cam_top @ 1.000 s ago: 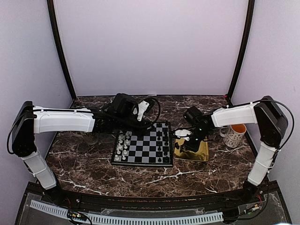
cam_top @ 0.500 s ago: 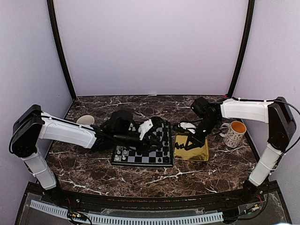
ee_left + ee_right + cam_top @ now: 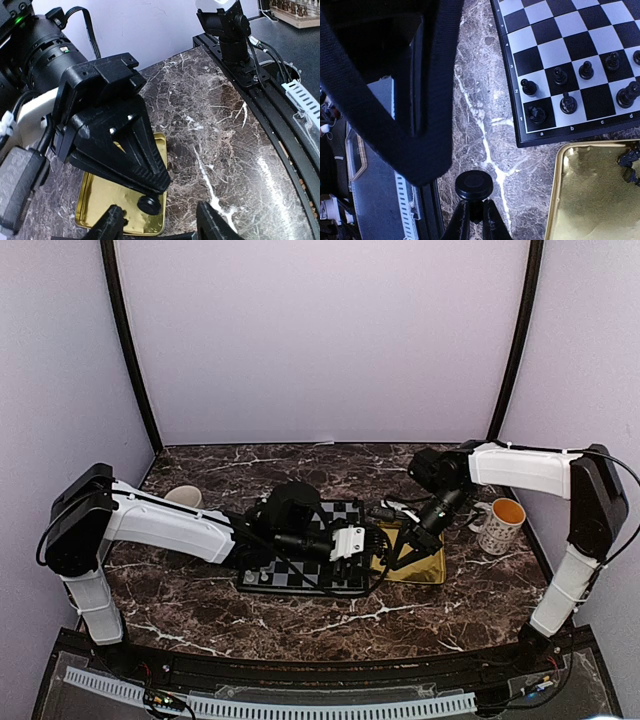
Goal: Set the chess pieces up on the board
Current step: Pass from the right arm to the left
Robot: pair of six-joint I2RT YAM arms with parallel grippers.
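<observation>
Lab test booth: plain lilac walls [image 3: 320, 340], black frame posts [image 3: 130, 350].

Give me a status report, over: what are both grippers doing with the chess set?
Left gripper open, empty. Right gripper shut on a black chess piece at the gold tray's edge. Left arm stretched across the board, in the way.

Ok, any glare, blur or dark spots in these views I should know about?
Right wrist view: board and the held black piece are crisp; a dark shape near the lens is blurred; the gold tray has a soft sheen, no hard glare. Left wrist view: right gripper sharp, far corner soft. Top view: even light, little detail.
</observation>
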